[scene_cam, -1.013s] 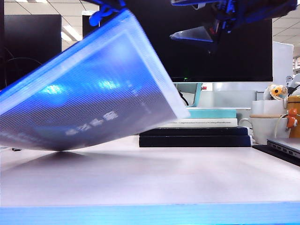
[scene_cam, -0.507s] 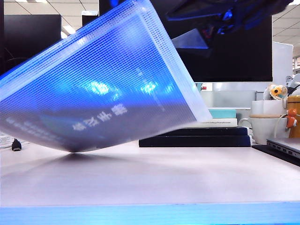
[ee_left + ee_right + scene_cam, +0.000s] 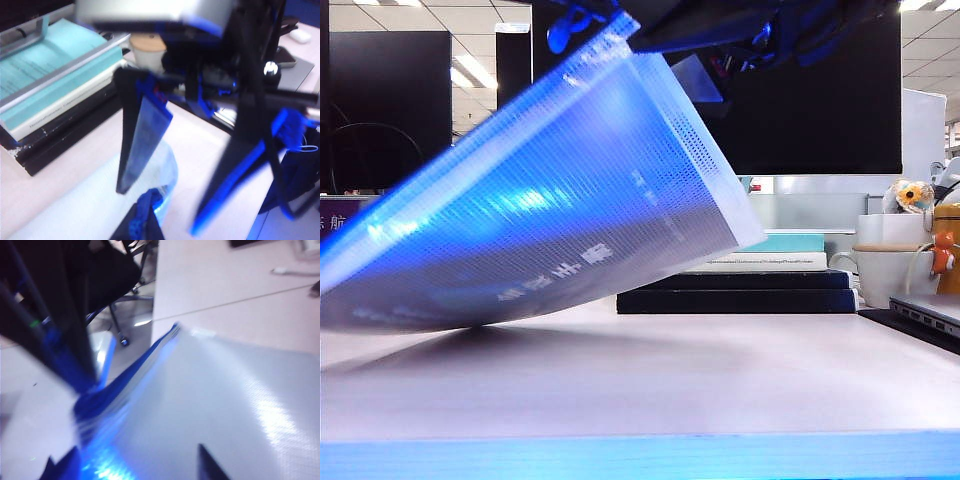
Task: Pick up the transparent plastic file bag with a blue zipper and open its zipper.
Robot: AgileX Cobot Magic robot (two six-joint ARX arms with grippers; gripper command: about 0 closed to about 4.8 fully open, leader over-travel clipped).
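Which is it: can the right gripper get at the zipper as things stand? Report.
Probably yes. The left gripper holds the file bag tilted up by a corner, and the open right gripper hangs right at the blue zipper edge, with nothing visible between them.

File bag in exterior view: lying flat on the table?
No: the file bag is tilted steeply, its upper edge raised near the grippers, only its lower edge near the table.

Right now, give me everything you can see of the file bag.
The file bag is a large flat pouch of translucent whitish-blue plastic with a fine grid texture and blue edges. It hangs tilted, its upper corner lifted at the top of the exterior view, its lower edge touching or just above the table. Faint print shows through it. The left pincer is shut on its blue edge; the right pincer straddles it, not closed.
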